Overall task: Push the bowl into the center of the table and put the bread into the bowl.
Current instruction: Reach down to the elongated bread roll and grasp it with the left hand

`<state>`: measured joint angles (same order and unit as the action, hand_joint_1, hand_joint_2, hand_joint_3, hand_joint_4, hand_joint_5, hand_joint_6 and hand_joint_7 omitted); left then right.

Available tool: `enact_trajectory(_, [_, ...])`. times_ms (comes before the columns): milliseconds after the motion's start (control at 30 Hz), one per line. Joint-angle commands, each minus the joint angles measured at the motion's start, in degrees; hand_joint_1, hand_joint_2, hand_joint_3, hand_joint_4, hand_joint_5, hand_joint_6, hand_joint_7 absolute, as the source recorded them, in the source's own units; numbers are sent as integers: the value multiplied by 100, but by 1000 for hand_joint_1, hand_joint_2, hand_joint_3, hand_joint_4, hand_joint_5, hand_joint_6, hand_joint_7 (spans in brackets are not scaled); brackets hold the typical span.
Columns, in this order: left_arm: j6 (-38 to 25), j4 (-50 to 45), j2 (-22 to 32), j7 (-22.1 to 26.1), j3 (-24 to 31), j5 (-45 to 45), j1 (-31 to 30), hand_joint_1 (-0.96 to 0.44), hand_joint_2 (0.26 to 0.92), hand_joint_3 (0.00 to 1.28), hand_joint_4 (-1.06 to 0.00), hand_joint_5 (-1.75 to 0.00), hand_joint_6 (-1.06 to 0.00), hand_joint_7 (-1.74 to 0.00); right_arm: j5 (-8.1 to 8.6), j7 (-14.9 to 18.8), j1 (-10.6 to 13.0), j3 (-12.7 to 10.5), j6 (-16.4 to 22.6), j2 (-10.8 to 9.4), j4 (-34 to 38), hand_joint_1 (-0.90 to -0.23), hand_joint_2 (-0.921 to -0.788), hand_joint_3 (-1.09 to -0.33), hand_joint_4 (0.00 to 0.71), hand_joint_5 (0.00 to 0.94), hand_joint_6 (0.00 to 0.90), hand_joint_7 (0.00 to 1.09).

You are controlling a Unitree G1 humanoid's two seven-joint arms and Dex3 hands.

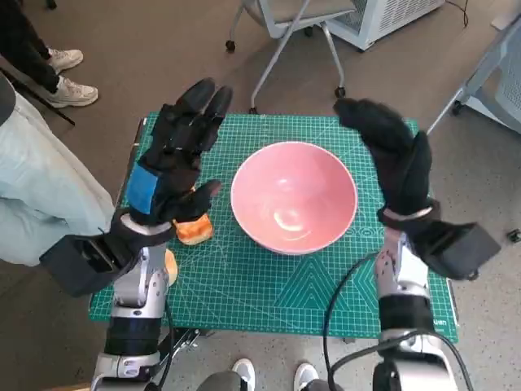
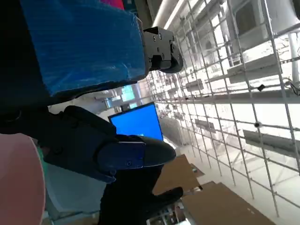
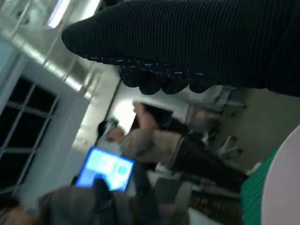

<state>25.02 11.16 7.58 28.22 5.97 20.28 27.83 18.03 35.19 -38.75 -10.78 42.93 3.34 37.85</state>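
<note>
I see the bowl [image 1: 294,207] mid-frame already; both hands, left [image 1: 172,167] and right [image 1: 394,153], hover spread and empty, bread [image 1: 194,227] untouched at centre-left.

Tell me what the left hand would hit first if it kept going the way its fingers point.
Probably nothing: the blue-taped left hand points toward the green cutting mat's far edge, with floor and a chair beyond. Height above the mat is unclear.

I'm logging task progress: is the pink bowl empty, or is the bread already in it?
Empty. The head view shows the pink bowl upright with a bare inside; the bread lies on the mat beside it, partly under the left hand.
</note>
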Motion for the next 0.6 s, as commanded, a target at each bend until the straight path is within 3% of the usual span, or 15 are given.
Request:
enact_trajectory(33, [-50, -57, 13, 74, -12, 61, 137, -637, 921, 429, -136, 0, 1, -481, 128, 90, 288, 135, -289, -7, -324, -673, -921, -775, 195, 18, 244, 224])
enact_trajectory(200, [-24, -48, 20, 128, -38, 22, 203, -643, 921, 427, -137, -1, 1, -486, 191, 87, 314, 161, -424, 47, -473, -668, -921, -769, 189, 12, 231, 230])
enact_trajectory(600, [11, 8, 153, 206, -14, -63, 297, -647, 921, 419, -140, -3, 1, -499, 106, -92, 308, 216, -451, 60, -530, -670, -921, -773, 184, 5, 207, 248])
